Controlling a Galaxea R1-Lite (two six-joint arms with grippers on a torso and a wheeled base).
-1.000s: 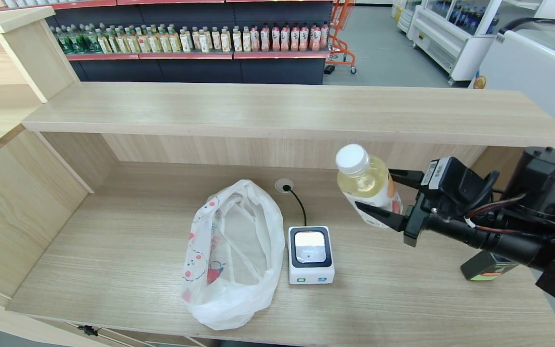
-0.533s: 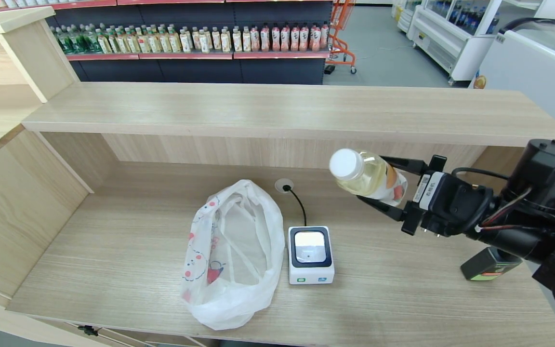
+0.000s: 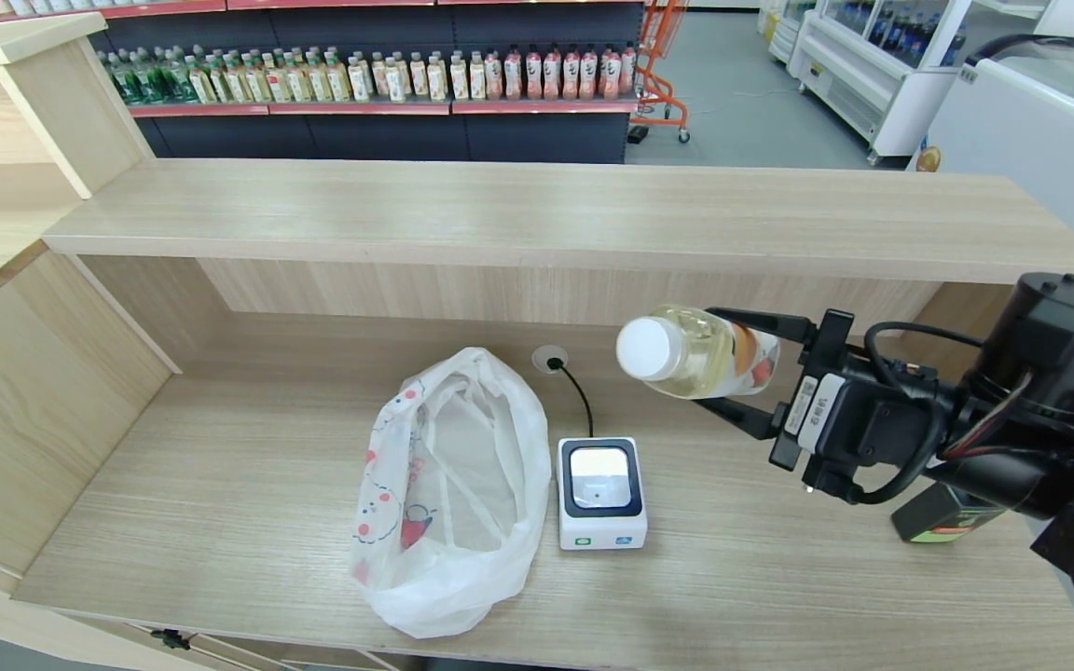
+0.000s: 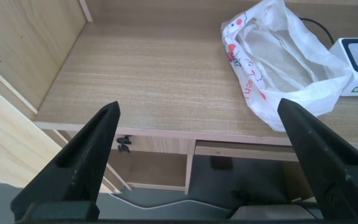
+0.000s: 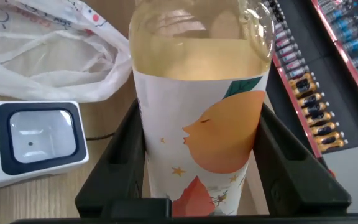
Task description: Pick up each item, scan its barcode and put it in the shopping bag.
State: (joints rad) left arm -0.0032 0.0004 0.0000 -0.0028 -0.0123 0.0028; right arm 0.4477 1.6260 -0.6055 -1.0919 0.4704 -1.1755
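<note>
Pale yellow drink bottle (image 3: 700, 352) lies sideways, clamped in the right tool (image 3: 707, 357), in the air to the right of the scanner (image 3: 600, 492); left tool (image 4: 199, 107) spread wide. We judge the scan step in hand: next, its barcode must face the scanner window

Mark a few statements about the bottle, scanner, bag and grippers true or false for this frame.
1. The right gripper holds the bottle tipped on its side above the counter. True.
2. The scanner sits beside the shopping bag. True.
3. The bottle lies inside the shopping bag. False: the right gripper holds it clear of the bag.
4. The left gripper is shut on the bag. False: it is open and empty.
</note>
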